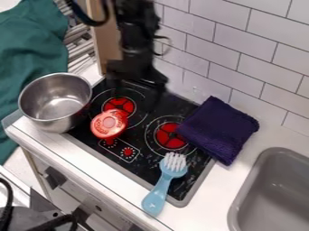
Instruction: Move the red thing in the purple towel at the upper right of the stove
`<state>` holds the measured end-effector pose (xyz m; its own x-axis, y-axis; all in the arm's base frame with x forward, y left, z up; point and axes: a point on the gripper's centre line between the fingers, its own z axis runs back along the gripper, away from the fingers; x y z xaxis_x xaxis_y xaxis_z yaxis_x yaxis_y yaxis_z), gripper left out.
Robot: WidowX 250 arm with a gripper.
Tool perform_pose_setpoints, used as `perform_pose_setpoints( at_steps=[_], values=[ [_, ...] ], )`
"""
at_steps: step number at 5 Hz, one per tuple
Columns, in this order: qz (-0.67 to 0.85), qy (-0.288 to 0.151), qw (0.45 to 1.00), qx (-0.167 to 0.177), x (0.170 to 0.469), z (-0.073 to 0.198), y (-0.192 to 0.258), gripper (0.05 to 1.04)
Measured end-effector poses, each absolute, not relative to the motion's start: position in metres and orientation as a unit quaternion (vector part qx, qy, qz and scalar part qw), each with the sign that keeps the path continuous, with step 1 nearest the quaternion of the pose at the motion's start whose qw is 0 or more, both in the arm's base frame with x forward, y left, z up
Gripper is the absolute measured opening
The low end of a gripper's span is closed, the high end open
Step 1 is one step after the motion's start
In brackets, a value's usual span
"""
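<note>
The black gripper [138, 85] hangs over the back left part of the stove [199, 177], behind the left rear burner, open with nothing seen between its fingers. A red thing [109, 123] with a rounded, printed top lies on the stove's left half, in front of the gripper and apart from it. It partly overlaps the front of the red left burner. The folded purple towel [220, 128] lies across the stove's upper right edge and onto the counter, with no red thing seen on it.
A metal pot [55, 103] stands at the stove's left edge. A blue brush [161, 186] lies across the front right of the stove, bristles toward the right burner. A grey sink [274, 194] is at the right, and a tiled wall [241, 58] rises behind.
</note>
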<state>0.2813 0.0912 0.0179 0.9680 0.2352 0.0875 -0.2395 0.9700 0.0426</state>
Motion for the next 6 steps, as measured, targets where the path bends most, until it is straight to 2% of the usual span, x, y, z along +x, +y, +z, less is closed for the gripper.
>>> perform_pose_setpoints(
  at_steps=[1,3,4,5,6],
  values=[
    [0.119,-0.032,0.992,0.032,0.275,0.018,0.101,1.001],
    [0.116,-0.022,0.993,0.02,0.272,0.014,0.088,1.001],
    [0.117,-0.02,0.993,0.004,0.269,0.006,0.082,1.001],
    [0.118,0.001,0.993,-0.003,0.264,-0.013,0.088,1.001],
    [0.126,0.005,0.992,-0.004,0.266,-0.019,0.103,1.0]
  ],
)
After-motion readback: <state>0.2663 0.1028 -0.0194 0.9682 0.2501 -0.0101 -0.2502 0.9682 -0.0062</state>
